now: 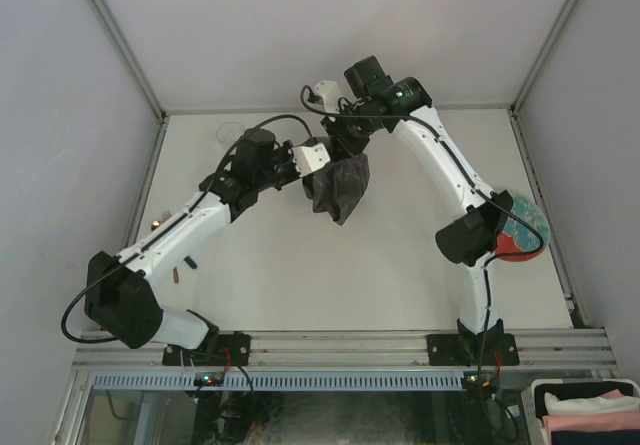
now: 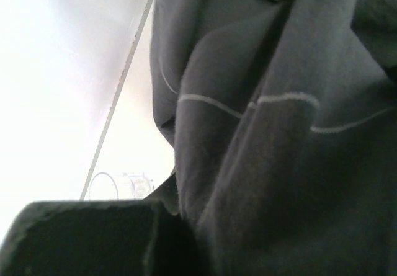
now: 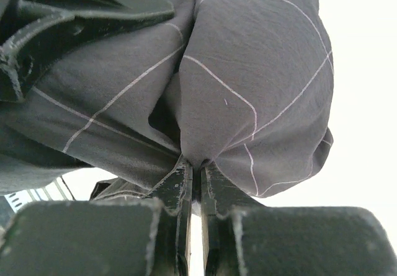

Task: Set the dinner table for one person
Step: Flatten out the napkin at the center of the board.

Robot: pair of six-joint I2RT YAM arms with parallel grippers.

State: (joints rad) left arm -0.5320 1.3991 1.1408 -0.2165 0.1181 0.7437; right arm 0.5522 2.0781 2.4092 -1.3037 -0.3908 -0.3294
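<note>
A dark grey checked cloth (image 1: 338, 187) hangs bunched in the air above the off-white dinner table (image 1: 350, 265), held between both arms. My left gripper (image 1: 312, 157) is shut on its left edge; in the left wrist view the cloth (image 2: 279, 133) fills most of the frame and hides one of the fingers. My right gripper (image 1: 345, 145) is shut on the cloth's top; in the right wrist view its two fingers (image 3: 180, 186) pinch a fold of the cloth (image 3: 248, 84). The left gripper's fingers (image 3: 74, 15) show at upper left there.
A clear glass (image 1: 232, 131) stands at the table's far left, also faint in the left wrist view (image 2: 118, 186). A teal and red plate (image 1: 520, 233) lies at the right edge. Small cutlery (image 1: 180, 265) lies by the left rail. Folded cloths (image 1: 585, 415) sit in a bin at bottom right.
</note>
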